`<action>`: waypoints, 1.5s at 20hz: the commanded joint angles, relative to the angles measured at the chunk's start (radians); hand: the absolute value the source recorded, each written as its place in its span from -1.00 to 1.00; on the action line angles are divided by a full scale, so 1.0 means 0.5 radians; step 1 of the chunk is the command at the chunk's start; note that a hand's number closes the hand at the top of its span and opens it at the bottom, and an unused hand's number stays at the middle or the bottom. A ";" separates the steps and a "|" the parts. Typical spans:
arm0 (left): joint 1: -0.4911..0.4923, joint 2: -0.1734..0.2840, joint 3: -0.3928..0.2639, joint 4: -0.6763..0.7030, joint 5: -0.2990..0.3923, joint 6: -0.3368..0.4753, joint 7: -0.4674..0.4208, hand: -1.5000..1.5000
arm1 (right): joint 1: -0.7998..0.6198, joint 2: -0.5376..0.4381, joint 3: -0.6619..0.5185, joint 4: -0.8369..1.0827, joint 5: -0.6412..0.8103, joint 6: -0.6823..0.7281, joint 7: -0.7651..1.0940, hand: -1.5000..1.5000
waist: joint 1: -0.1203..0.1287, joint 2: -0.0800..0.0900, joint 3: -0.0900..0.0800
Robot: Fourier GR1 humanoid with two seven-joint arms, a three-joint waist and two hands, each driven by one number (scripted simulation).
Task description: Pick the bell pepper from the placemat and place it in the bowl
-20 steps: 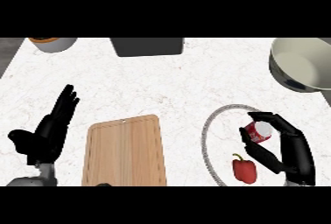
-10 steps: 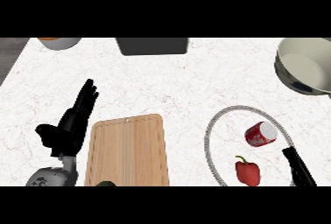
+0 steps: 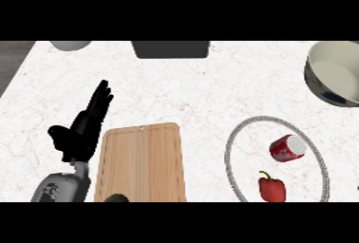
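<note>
A white, faintly veined tabletop [image 3: 210,90] fills the view, with a dark strip seen beyond its left edge at 10 o'clock. Its middle is left bare between the wooden cutting board [image 3: 142,163] at 7 o'clock and the round, grey-rimmed placemat [image 3: 229,156] at 4 o'clock. The red bell pepper [image 3: 272,188] is found lying on the placemat near its lower edge, stem up, with a red can [image 3: 288,148] standing upright just above it, the two apart. The bowl [image 3: 335,72] is seen at 2 o'clock, cut by the right edge and well apart from the placemat, with bare tabletop between them. A dark rectangular object [image 3: 170,49] sits at 12 o'clock on the far edge, and a pale round object [image 3: 70,45] at 11 o'clock. The left hand [image 3: 80,135] is shown at 8 o'clock just beside the board's left edge, fingers [image 3: 100,102] straight and close together, holding nothing. The right hand is not shown.
</note>
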 commanded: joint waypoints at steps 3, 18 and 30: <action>0.177 -0.026 -0.077 -0.126 -0.036 -0.018 -0.044 0.00 | -0.010 -0.132 -0.040 -0.107 0.165 0.162 0.606 -1.00 | 0.041 0.002 0.001; 0.061 -0.060 0.007 -0.101 -0.054 -0.065 0.052 0.00 | -0.393 -0.085 -0.007 0.320 0.175 0.485 0.886 -1.00 | 0.011 -0.004 0.003; 0.056 -0.140 0.085 0.183 -0.104 -0.071 -0.215 0.00 | -0.239 -0.042 -0.202 0.379 -0.241 0.607 0.373 -1.00 | 0.000 -0.003 0.003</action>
